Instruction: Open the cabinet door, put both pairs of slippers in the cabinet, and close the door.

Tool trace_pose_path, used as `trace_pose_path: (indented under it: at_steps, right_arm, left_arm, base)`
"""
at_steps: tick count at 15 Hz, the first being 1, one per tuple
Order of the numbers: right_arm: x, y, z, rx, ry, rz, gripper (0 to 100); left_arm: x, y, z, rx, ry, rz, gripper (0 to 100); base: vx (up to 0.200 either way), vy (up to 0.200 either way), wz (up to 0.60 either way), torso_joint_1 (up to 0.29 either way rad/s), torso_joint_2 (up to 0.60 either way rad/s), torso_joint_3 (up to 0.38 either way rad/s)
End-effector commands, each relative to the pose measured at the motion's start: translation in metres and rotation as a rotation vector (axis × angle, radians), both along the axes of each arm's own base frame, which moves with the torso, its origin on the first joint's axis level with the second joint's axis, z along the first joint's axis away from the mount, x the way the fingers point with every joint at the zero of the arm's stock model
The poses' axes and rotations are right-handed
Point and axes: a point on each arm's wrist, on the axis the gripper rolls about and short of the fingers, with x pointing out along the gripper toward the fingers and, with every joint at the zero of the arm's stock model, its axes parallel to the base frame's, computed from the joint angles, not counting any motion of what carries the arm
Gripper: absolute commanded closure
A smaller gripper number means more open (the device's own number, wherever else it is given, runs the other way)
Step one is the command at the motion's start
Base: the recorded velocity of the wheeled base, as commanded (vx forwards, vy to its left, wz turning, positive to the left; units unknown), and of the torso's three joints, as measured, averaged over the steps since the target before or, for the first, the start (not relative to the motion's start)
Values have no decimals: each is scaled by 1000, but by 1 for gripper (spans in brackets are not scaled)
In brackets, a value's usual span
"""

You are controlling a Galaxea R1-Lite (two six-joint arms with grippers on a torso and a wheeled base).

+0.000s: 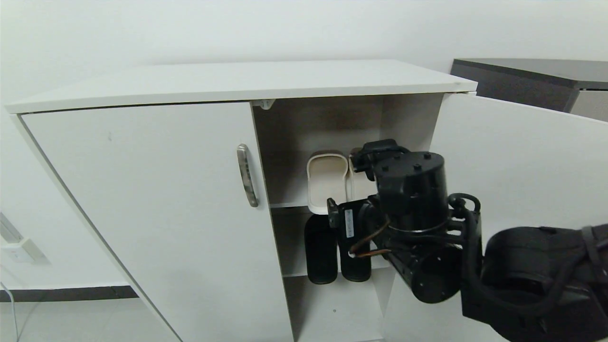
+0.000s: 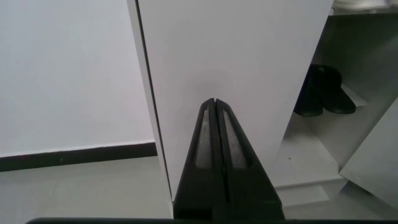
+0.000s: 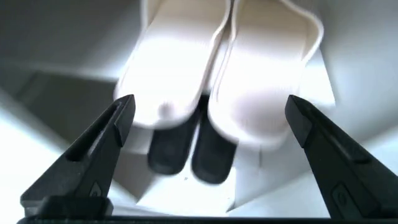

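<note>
Cabinet [image 1: 237, 80]: right door [image 1: 522, 161] swung open, left door [image 1: 142, 213] closed.
White slippers [image 1: 327, 183]: side by side on the upper shelf.
Black slippers [image 1: 320, 251]: side by side on the shelf directly below.
Right gripper [image 3: 209, 102]: fingers spread apart, just in front of the white slippers.
Left gripper [image 2: 215, 102]: fingers pressed together, facing the left door.

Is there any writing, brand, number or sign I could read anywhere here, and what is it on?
None can be read.
Small white label on the right arm: print too small and blurred to read.
Cabinet, white slippers, black slippers: no visible print.
</note>
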Motion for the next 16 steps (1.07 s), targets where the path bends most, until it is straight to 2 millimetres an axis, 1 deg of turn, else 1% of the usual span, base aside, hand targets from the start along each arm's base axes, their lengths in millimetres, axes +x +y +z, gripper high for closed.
trace_pose_path:
  at_steps: [1,3,4,5,10,16]
  right_arm:
    - [-19,-16,-7,39,-25,44,0]
    - [-21,-19,-16,60,-37,78,0]
    - [-21,-19,-17,63,-36,82,0]
    - [-20,-17,-18,63,-35,96,100]
    - [-17,-15,-18,68,-34,103,100]
    - [-17,-15,-21,61,-27,101,100]
  left_arm:
    - [0,0,0,0,0,0,100]
    - [0,0,0,0,-2,-2,100]
    - [0,0,0,2,-2,-2,100]
    - [0,0,0,0,0,-2,100]
    - [0,0,0,0,0,0,100]
    - [0,0,0,0,0,0,100]
  base:
    - [0,0,0,0,0,0]
    - [0,0,0,0,0,0]
    - [0,0,0,0,0,0]
    - [0,0,0,0,0,0]
    - [0,0,0,0,0,0]
    - [0,0,0,0,0,0]
